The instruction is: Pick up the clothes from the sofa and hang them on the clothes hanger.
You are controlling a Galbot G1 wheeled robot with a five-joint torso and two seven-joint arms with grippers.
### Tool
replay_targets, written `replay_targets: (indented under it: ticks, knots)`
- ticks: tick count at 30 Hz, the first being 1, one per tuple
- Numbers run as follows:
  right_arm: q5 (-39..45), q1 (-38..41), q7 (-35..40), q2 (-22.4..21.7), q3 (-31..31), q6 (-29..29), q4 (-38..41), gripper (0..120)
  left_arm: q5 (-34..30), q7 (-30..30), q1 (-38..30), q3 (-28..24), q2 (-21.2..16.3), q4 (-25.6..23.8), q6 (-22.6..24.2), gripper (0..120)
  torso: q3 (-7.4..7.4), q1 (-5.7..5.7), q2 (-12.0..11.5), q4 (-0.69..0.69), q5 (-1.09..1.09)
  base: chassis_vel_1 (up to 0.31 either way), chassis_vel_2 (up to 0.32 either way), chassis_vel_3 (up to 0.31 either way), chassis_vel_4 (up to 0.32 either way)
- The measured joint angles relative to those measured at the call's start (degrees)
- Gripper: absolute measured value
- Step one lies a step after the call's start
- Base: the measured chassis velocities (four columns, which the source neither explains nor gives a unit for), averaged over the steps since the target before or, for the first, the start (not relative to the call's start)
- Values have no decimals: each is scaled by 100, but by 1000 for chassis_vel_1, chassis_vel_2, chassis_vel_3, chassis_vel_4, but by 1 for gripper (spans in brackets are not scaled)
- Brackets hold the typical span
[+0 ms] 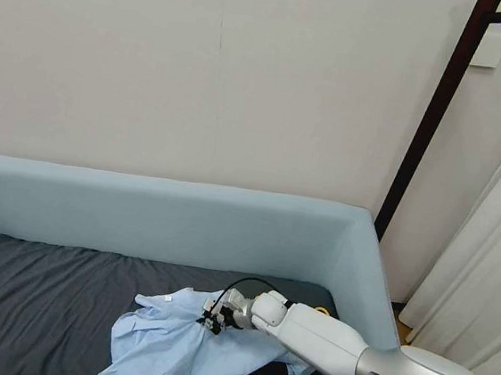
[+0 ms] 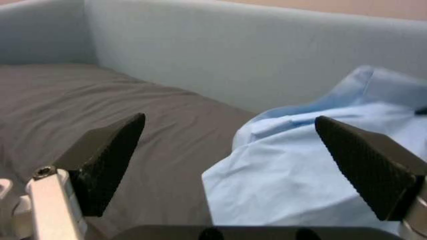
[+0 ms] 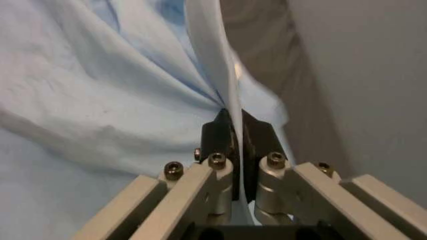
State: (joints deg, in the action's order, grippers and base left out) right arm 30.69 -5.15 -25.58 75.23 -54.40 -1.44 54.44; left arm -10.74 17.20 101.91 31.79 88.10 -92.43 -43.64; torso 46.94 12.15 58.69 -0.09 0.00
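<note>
The right gripper [image 1: 212,320] is clamped on a raised fold of the light blue shirt [image 1: 171,349], crumpled on the dark seat of the sofa [image 1: 184,221] near its right corner. I'd lift slowly and straight up so the thin pinch can't slip. The left gripper [image 2: 229,120] hangs spread wide beside the shirt, which sprawls mostly along the seat, loose end trailing to the robot's left.
</note>
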Motion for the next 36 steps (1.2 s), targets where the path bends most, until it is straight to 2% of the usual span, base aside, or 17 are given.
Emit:
replay_targets:
  ticks: [1,4,8,16,23,25,26,29,30,33,35,36]
  knots:
    - [0,0,0,0,0,0,0,0,0,0,0,0,0,0,0,100,0,0,0,0,0,0,0,0,0]
    - [-221,329,-215,-327,173,527,535,0,-62,2,-41,10,0,-3,27,100,0,0,0,0,0,0,0,0,0]
    - [-158,684,-307,-585,369,719,1097,0,-91,3,-77,9,40,18,36,100,0,0,1,0,0,0,0,0,0]
    - [139,1415,-687,-764,612,1415,1514,0,-100,5,-58,6,116,-91,54,100,0,0,0,0,0,0,0,0,0]
    - [485,1870,-563,-700,435,2138,2064,0,-98,20,34,88,242,-283,67,100,-1,-1,1,0,0,0,0,0,0]
    - [305,1810,-395,-643,278,2669,2171,0,-89,30,65,110,318,-319,76,100,-1,-1,1,3,-2,0,0,0,0]
    - [305,1810,-395,-643,278,2669,2171,0,-89,30,65,110,318,-319,76,100,-1,-1,1,3,-2,0,0,0,0]
    - [-289,1370,-231,-723,58,3479,2105,0,-29,38,124,118,400,-358,79,100,-1,-1,1,3,-1,0,0,0,0]
    - [-289,1370,-231,-723,58,3479,2105,0,-29,38,124,118,400,-358,79,100,-1,-1,1,3,-1,0,0,0,0]
    - [-715,589,-468,-1056,14,4094,1437,0,22,55,201,130,404,-424,108,100,0,-1,0,-2,2,0,0,0,0]
    - [-758,416,-589,-1122,44,4231,1233,0,25,54,215,129,403,-442,129,100,0,-1,0,-2,3,0,0,0,0]
    - [-855,173,-762,-1193,129,4517,883,0,40,59,231,129,410,-467,164,100,0,-1,1,-2,4,0,0,0,0]
